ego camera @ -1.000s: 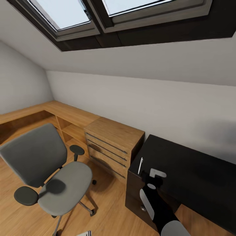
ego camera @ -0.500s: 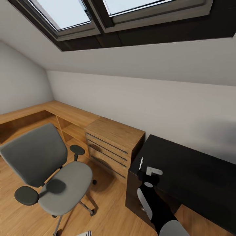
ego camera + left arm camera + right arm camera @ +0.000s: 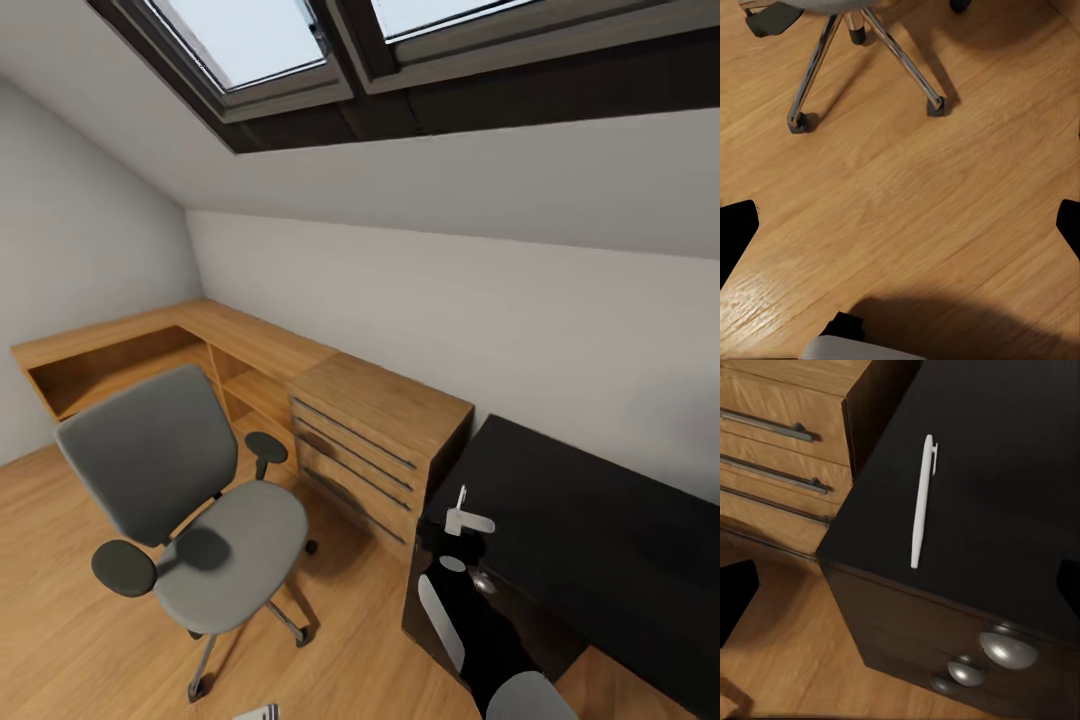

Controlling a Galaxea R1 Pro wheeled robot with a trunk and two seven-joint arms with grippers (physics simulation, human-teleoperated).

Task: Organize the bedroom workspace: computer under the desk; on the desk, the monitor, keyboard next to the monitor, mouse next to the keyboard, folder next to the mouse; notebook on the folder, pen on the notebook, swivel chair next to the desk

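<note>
The pen (image 3: 921, 502) lies near the corner of the black surface (image 3: 600, 530), lower right of the head pic. R gripper (image 3: 462, 520) hangs above it, jaws wide apart. A clumsy grab could roll the pen off the edge.

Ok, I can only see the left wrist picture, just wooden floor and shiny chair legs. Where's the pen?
Observer: The thin pale pen lies flat on the glossy black desk, close to its corner.
Operator: Is a hand holding it?
Observer: No. The right gripper hovers over it, open, with its fingers wide apart and not touching the pen.
Operator: And where's the rest of the chair?
Observer: The grey upholstered swivel chair stands apart from the desk, and the light wooden drawer chest sits between them.
</note>
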